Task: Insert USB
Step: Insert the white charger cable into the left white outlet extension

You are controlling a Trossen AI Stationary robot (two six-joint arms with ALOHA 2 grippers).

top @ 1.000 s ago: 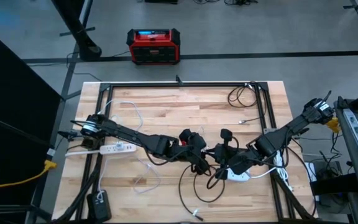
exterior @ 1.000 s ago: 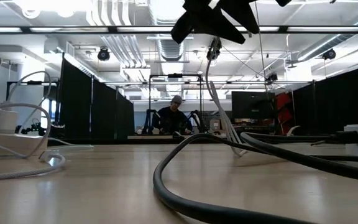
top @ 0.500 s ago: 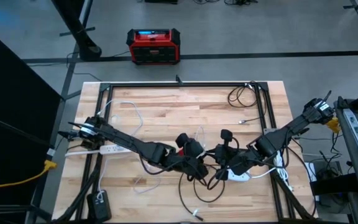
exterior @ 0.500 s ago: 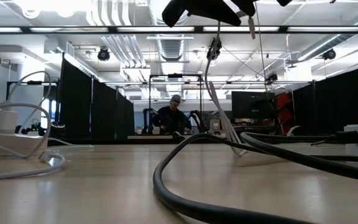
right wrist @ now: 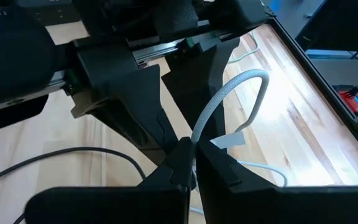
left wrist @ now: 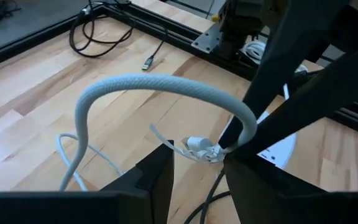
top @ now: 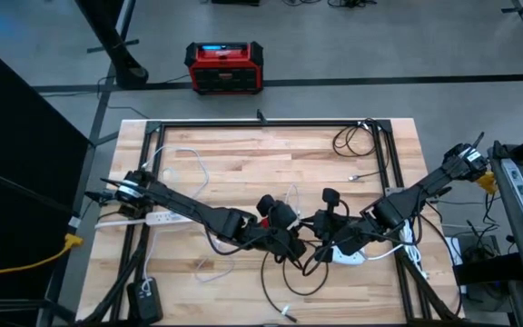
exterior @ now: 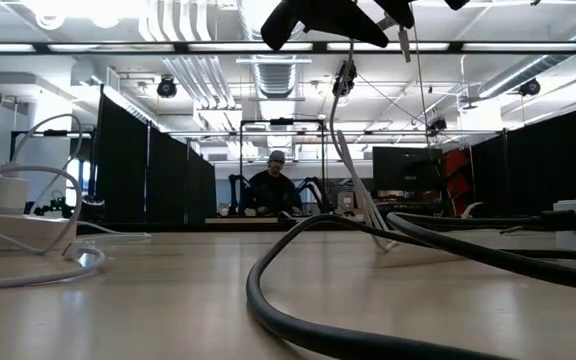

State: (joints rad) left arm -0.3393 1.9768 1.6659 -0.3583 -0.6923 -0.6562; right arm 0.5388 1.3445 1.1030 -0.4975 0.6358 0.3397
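A white braided USB cable [left wrist: 160, 84] arches up over the table's middle. Its plug end [left wrist: 201, 149] hangs there, with a small grey tab [right wrist: 229, 142] beside it. My right gripper [right wrist: 191, 149] reaches in from the table's right and is shut on the cable. My left gripper [left wrist: 199, 169] comes from the left, its fingers apart on either side of the plug end. In the high view the two grippers meet at the middle [top: 302, 241]. The low view shows the cable [exterior: 353, 160] hanging from them down to the table. My right gripper pinches the white cable just behind its plug end [left wrist: 232, 138] between its two fingers, slanting down from the table's right. The cable is lifted clear there and loops up and away in an arch. My left gripper: I cannot tell whether its fingertips [left wrist: 166, 163] touch the plug.
Thick black cables [top: 289, 272] loop on the wood below both grippers. One white power strip [top: 166, 218] lies at the left and another [top: 352, 256] under the right arm. A coiled black cable [top: 352, 141] lies at the far right. A black frame [top: 152, 136] borders the table.
My left gripper has risen slightly and has turned a little. The right gripper has kept still with the cable.
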